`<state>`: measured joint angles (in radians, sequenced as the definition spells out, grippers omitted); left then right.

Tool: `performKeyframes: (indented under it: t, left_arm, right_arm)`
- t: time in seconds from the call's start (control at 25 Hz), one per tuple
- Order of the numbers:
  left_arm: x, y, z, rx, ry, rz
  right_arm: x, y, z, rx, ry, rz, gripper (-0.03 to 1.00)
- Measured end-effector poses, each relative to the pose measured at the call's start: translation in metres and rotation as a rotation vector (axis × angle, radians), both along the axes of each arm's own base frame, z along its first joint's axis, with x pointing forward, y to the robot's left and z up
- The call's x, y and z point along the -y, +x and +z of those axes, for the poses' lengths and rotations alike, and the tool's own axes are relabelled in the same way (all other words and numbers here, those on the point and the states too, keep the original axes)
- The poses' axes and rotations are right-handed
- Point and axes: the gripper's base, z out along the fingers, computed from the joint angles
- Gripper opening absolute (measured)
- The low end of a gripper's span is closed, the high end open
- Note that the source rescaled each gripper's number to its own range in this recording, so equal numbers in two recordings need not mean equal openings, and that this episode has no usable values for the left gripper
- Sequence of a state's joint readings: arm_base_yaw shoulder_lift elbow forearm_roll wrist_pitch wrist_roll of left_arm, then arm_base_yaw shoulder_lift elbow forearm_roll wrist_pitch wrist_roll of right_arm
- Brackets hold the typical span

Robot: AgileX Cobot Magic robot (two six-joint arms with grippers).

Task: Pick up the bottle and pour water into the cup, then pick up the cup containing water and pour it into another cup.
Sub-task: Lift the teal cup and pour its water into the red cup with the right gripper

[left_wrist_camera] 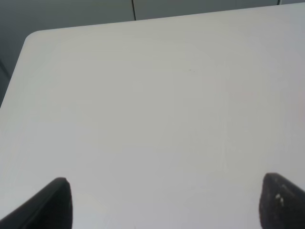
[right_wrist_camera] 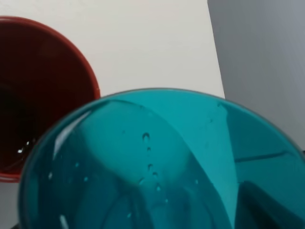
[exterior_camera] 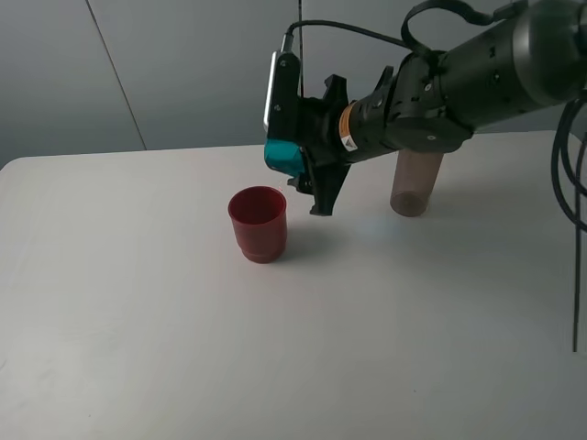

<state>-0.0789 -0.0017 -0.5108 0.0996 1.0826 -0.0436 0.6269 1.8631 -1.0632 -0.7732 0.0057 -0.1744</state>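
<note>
I have the cup [exterior_camera: 282,156] clamped in my right gripper [exterior_camera: 307,170], tipped hard over on its side with the mouth turned toward the red cup [exterior_camera: 258,223], which stands on the table [exterior_camera: 138,321] just below and ahead of my jaws. Through my wrist camera the teal wall [right_wrist_camera: 157,162] fills nearly everything; scattered droplets cling inside, and it still holds water to pour. It is thin, smooth plastic — stiff enough to hold shape, but it would flex or squirt out if I squeezed harder, and the wet surface makes it slippery. The sides taper a little, so my hold belongs around the middle of the wall, not near the rim. The red cup [right_wrist_camera: 43,95] shows a glint of liquid at its bottom; it is light and easy to knock with a careless swing. The bottle [exterior_camera: 415,183] stands behind my arm, well clear of the jaws. My left gripper [left_wrist_camera: 162,205] hangs spread wide over bare table, holding nothing.
</note>
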Motion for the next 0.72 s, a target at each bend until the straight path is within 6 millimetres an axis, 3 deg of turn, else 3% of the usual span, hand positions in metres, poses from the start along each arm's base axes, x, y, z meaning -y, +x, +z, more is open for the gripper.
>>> performKeyframes:
  t: [0.4, 0.72]
  left_arm:
    - [0.0000, 0.0000, 0.0000, 0.000, 0.000, 0.000]
    - [0.0000, 0.0000, 0.0000, 0.000, 0.000, 0.000]
  right_arm:
    - [-0.0032, 0.0062, -0.0105, 0.013, -0.067, 0.040, 0.12]
    - [-0.0062, 0.0107, -0.0034, 0.065, -0.099, 0.084, 0.12]
